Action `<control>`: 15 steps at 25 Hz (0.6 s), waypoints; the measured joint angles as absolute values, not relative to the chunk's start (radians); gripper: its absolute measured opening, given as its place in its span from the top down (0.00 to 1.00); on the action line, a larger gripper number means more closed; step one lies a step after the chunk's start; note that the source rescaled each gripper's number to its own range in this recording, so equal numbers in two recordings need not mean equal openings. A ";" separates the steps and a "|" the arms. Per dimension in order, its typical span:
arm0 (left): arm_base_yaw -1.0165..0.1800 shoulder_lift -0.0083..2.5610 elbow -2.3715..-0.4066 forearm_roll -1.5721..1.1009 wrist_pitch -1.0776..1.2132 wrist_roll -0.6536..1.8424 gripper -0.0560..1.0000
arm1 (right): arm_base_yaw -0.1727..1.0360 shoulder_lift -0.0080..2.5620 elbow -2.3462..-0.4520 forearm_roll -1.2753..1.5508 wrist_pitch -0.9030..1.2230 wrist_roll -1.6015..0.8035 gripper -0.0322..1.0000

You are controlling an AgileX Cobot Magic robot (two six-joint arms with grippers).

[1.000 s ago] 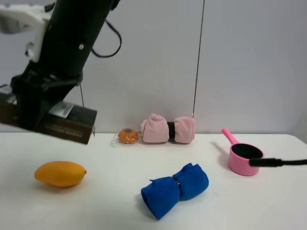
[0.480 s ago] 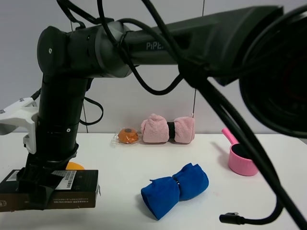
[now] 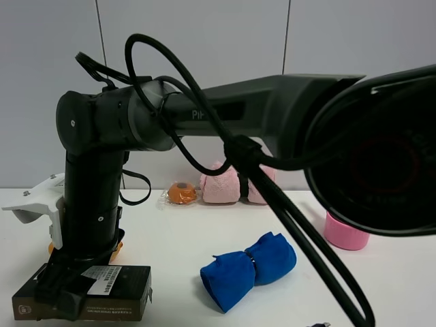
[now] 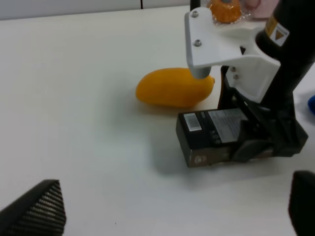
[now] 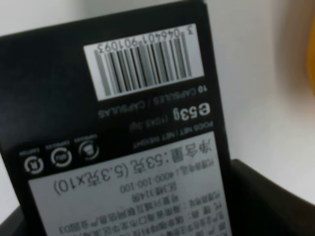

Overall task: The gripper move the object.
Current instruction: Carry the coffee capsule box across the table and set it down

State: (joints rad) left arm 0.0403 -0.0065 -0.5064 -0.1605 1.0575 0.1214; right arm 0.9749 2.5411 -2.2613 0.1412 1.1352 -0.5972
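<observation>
The dark carton [image 3: 102, 294] with a white barcode label lies flat at the table's front left, on or just above the surface. My right gripper [image 3: 68, 289], on the big black arm that reaches across from the right, is shut on the carton's middle. The left wrist view shows the carton [image 4: 206, 135] in that gripper [image 4: 256, 135], just in front of the yellow mango [image 4: 174, 87]. The right wrist view is filled by the carton's label [image 5: 123, 123]. My left gripper [image 4: 170, 206] is open and empty, well short of the carton.
A blue rolled towel [image 3: 248, 269] lies at the front middle. A pink rolled towel [image 3: 228, 184] and a small wrapped orange item [image 3: 181, 193] sit at the back wall. A pink pot [image 3: 344, 233] stands at the right, half hidden by the arm.
The right arm has brought the carton down from high at the left to table level in front of the mango. The arm now hides most of the mango.
</observation>
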 joint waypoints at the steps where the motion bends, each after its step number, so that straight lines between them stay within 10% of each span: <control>1: 0.040 -0.007 -0.506 -0.160 1.058 0.121 0.00 | 0.974 2.542 -2.261 0.136 1.121 -0.572 0.97; 15: 0.040 -0.007 -0.506 -0.160 1.058 0.121 0.00 | 0.963 2.552 -2.261 0.118 1.084 -0.526 0.97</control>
State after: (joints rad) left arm 0.0403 -0.0065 -0.5064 -0.1605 1.0575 0.1214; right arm 0.9634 2.5517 -2.2613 0.1181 1.0845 -0.5264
